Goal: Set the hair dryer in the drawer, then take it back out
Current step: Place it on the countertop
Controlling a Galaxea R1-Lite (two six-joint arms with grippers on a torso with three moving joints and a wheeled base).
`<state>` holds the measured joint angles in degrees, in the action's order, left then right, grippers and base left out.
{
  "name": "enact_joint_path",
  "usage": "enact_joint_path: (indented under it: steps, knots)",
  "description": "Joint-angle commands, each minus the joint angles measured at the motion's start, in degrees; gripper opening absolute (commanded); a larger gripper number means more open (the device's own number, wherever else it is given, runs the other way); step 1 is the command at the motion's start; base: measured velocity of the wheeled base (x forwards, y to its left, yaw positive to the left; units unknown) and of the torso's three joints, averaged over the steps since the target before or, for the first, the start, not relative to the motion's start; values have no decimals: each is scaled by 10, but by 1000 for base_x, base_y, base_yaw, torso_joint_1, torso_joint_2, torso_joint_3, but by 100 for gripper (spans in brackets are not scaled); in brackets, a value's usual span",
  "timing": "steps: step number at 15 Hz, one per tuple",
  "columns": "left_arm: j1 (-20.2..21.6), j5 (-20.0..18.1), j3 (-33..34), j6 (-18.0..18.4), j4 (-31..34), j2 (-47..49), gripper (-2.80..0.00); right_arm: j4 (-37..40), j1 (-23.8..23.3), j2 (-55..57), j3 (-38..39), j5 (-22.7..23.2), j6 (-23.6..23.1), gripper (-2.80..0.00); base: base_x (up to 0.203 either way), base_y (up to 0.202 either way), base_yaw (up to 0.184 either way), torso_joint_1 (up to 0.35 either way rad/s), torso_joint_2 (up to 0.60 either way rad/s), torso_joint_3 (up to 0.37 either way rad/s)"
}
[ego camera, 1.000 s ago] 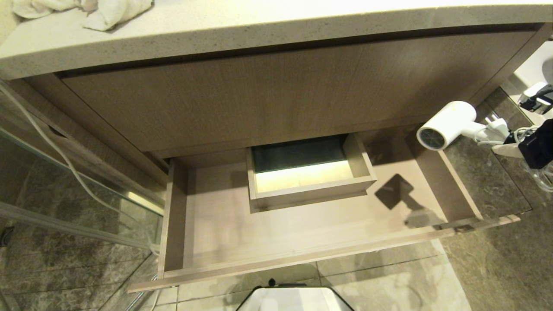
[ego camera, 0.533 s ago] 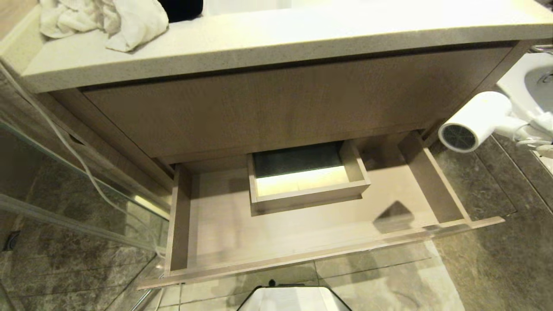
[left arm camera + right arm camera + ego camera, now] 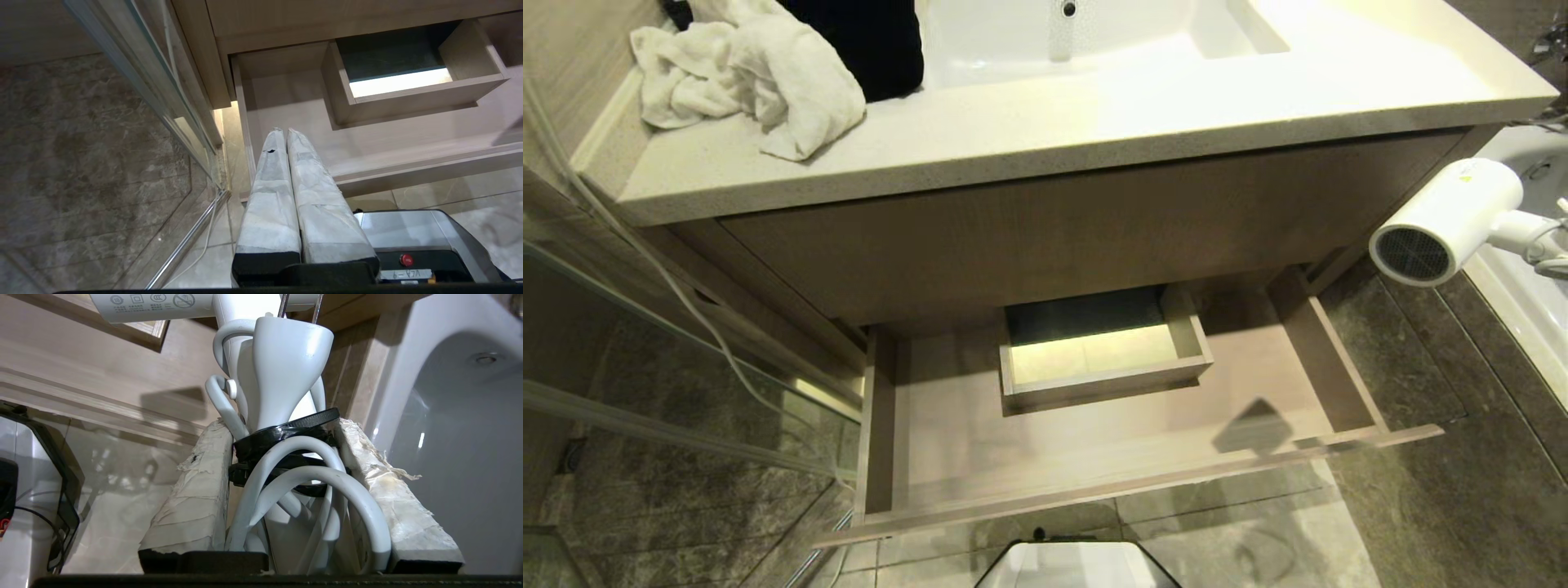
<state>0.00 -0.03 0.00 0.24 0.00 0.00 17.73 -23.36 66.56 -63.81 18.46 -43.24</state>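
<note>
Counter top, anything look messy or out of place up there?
Yes: a crumpled white towel lies heaped at the counter's left end beside the sink, partly against a black object. Nothing spilled.

The left gripper (image 3: pixel 286 131) had two long tapering fingers (image 3: pixel 269 196) wrapped in whitish tape, with a small dark nick near one tip, set in a black mount. The right gripper (image 3: pixel 282 428) had blunt fingers (image 3: pixel 192 498) bound in cream tape, frayed and yellowed at the edges, on black bases. The base (image 3: pixel 408 232) was silver-grey with a black trim, a red button (image 3: pixel 405 259) and a white handwritten label (image 3: pixel 404 274).
</note>
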Motion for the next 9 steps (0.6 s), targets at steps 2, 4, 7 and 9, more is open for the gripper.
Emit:
enact_joint_path:
  steps: [2, 4, 7, 9]
  knots:
    - [0, 0, 0, 0, 0, -1, -280, -2, 0, -20, -2, 1, -2, -280, 0, 0, 0, 342, -587, -262]
    - [0, -1, 0, 0, 0, -1, -280, -2, 0, -26, -1, 1, -2, -280, 0, 0, 0, 340, -613, -266]
    - [0, 0, 0, 0, 0, 0, -280, -3, -2, -31, -1, 0, -1, -280, 0, 0, 0, 252, -459, -214]
    - [0, -1, 0, 0, 0, 0, -280, -6, -5, -37, 0, 0, -1, -280, 0, 0, 0, 210, -376, -164]
